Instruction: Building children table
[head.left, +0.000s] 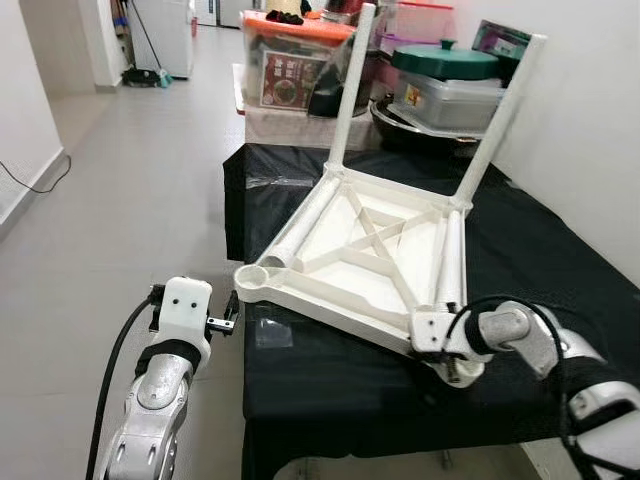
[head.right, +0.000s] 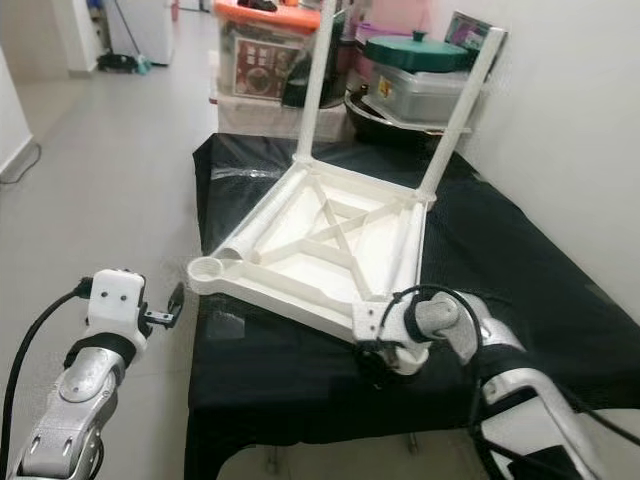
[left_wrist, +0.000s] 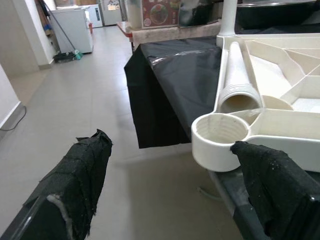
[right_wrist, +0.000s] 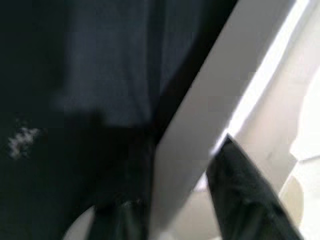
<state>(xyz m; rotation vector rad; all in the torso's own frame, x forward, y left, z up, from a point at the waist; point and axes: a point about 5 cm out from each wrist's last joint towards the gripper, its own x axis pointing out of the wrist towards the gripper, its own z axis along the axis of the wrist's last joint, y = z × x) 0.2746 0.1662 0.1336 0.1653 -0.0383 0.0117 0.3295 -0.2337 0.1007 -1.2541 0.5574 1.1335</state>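
- While the tabletop (head.left: 360, 250) lies upside down on the black counter (head.left: 540, 290), two legs up at its far corners, my right pincer (head.right: 385, 350) grips its near right corner.
- My left pincer (left_wrist: 170, 190) gapes wide at the near left socket (left_wrist: 220, 135); next, I judge, I must pick up the loose leg (head.left: 300, 225).

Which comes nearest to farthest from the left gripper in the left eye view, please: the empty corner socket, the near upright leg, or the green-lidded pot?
1. Empty corner socket, just ahead of the left gripper, at the tabletop's near-left corner.
2. Near upright leg, at the far-left corner.
3. Green-lidded pot, behind the table.
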